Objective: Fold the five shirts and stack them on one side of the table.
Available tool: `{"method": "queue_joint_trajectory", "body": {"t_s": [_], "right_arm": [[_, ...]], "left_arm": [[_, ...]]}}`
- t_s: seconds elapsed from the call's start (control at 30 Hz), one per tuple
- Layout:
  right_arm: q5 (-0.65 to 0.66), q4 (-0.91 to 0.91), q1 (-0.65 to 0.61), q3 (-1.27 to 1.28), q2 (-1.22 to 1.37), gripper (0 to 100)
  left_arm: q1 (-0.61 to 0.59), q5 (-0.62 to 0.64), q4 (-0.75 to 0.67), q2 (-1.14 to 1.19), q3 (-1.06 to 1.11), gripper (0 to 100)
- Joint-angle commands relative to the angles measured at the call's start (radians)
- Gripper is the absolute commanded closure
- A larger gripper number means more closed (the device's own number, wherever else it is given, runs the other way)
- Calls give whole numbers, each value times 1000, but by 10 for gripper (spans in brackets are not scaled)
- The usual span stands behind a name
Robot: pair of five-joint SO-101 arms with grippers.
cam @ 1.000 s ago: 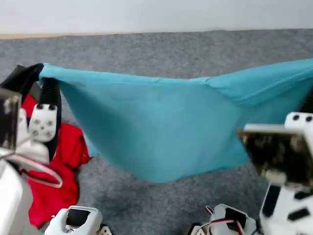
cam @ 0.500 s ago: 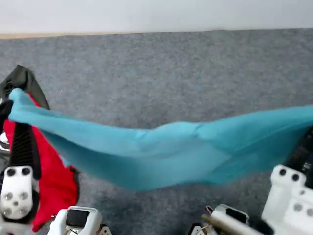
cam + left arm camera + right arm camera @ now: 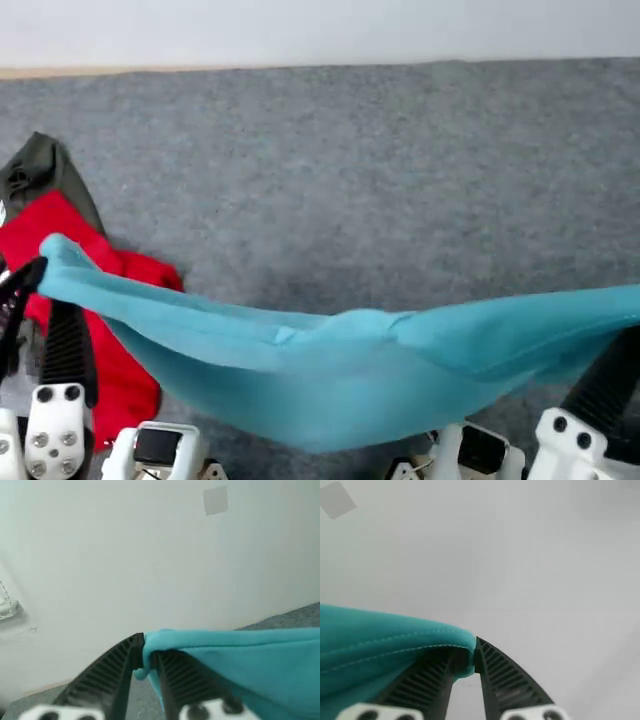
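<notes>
We list: teal shirt point(image 3: 340, 385) slung between left gripper point(image 3: 144, 652) and right gripper point(image 3: 471, 657), each clamped shut on, apparently, a corner

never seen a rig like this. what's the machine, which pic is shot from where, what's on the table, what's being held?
These are two small robot arms side by side at a table, each ending in a two-fingered hand. The wide picture comes from a fixed camera looking down over the table. The other two come from cameras on each arm's wrist, looking along the fingers. The left hand and the right hand are each shut on an edge of one teal shirt, which hangs stretched between them above the grey table. At one side of the table lie a crumpled red shirt and a dark olive garment next to it.
</notes>
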Motion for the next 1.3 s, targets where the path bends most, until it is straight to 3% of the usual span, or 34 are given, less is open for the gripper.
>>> {"method": "queue_joint_trajectory", "body": {"t_s": [0.0,0.23,0.4,0.77,0.9,1.1,1.27], "right_arm": [[37,-48,12,-9,7,987],[34,-42,12,55,16,987],[37,-58,8,213,16,985],[41,-437,1,764,16,985],[115,-601,-73,997,13,985],[124,-866,-174,1283,19,985],[120,-928,-219,1321,116,985]], "left_arm": [[-5,9,17,-21,70,996],[-5,9,14,-38,209,996],[-5,9,-83,-38,386,996],[-6,8,-497,-31,811,996],[-61,6,-709,-28,981,996],[-103,-95,-993,-28,1245,996],[-100,-97,-1158,3,1372,996]]}}
